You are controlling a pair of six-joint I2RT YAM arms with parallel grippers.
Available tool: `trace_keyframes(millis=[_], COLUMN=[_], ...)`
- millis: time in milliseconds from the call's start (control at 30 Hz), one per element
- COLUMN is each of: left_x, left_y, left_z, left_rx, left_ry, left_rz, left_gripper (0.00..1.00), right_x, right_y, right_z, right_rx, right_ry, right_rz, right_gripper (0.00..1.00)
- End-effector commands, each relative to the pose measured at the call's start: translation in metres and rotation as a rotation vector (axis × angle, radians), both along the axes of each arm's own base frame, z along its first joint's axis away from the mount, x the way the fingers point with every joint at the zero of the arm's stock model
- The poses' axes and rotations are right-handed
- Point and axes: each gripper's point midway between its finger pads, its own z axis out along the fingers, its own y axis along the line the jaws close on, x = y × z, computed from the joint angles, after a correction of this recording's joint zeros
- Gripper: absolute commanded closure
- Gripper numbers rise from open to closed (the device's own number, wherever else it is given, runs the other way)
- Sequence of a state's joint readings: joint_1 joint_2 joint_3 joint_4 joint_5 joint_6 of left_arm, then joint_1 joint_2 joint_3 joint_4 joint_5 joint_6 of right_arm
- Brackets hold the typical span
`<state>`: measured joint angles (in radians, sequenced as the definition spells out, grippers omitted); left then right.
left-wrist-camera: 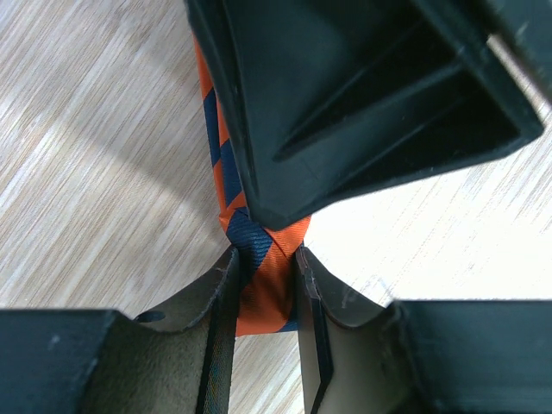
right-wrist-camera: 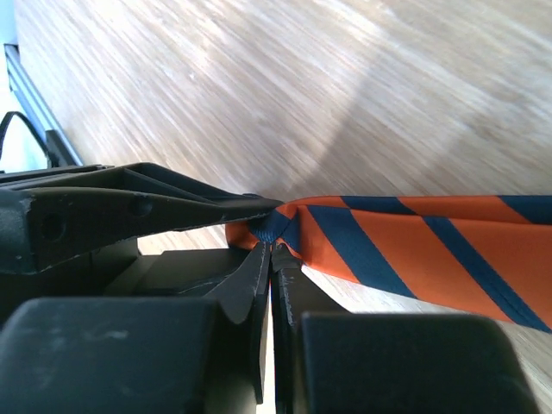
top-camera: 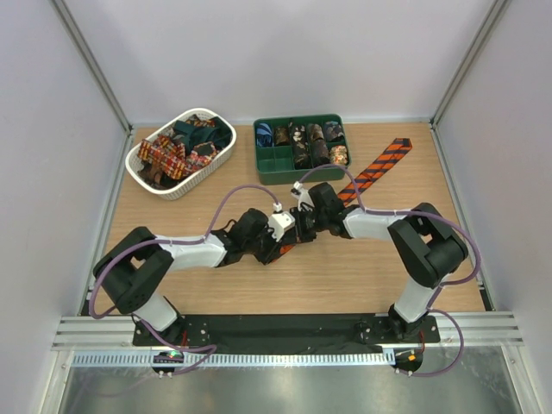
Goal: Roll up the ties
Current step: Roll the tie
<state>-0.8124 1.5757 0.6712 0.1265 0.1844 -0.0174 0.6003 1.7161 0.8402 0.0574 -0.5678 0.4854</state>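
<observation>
An orange tie with dark diagonal stripes (top-camera: 379, 168) lies slantwise from the back right of the table to its middle, where both grippers meet. My left gripper (top-camera: 283, 241) is shut on the tie's folded narrow end, which sits between its two pads (left-wrist-camera: 266, 280). The strip (left-wrist-camera: 220, 172) runs on under the right gripper's black body (left-wrist-camera: 362, 103). My right gripper (right-wrist-camera: 272, 248) is shut, its tips pinching the tie's (right-wrist-camera: 414, 250) fold right beside the left gripper's finger (right-wrist-camera: 172, 203). In the top view the right gripper (top-camera: 297, 226) faces the left one.
A white oval basket (top-camera: 177, 188) at the back left holds several loose ties (top-camera: 172, 155). A green compartment tray (top-camera: 293, 177) at the back centre holds several rolled ties (top-camera: 315, 142). Light walls enclose the table on three sides.
</observation>
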Motion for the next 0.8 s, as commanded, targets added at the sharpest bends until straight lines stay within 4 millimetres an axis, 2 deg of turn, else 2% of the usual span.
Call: trace_keyframes(millis=[0,200,300,333,433,600,767], left_x=[-0.007,-0.007,-0.007,-0.006,-0.002,0.003,0.007], left_y=[-0.003,-0.004,-0.006,-0.007,-0.008,-0.013,-0.015], left_z=[-0.005,-0.004,0.000,0.001,0.008,0.011,0.004], left_rx=[0.017,0.022,0.020,0.020,0.023,0.029,0.052], left_ry=[0.023,0.022,0.018,0.015,-0.014,-0.014,-0.010], left_rz=[-0.034,-0.036,-0.038,-0.036,-0.051,-0.054,-0.061], left_gripper=[0.69,0.68,0.62,0.54,0.49,0.48,0.50], right_x=[-0.004,-0.004,-0.003,-0.003,-0.003,-0.003,-0.003], right_y=[0.009,0.005,0.001,0.001,0.001,0.001,0.001], right_z=[-0.002,-0.027,-0.032,-0.032,-0.031,-0.028,-0.027], right_rx=[0.048,-0.002,-0.025,-0.027,-0.030,-0.024,-0.019], right_ry=[0.039,0.071,0.070,0.065,0.061,0.054,0.050], right_rz=[0.029,0.015,0.005,0.008,0.012,0.016,0.022], right_gripper=[0.92,0.97,0.98,0.98,0.98,0.99,0.99])
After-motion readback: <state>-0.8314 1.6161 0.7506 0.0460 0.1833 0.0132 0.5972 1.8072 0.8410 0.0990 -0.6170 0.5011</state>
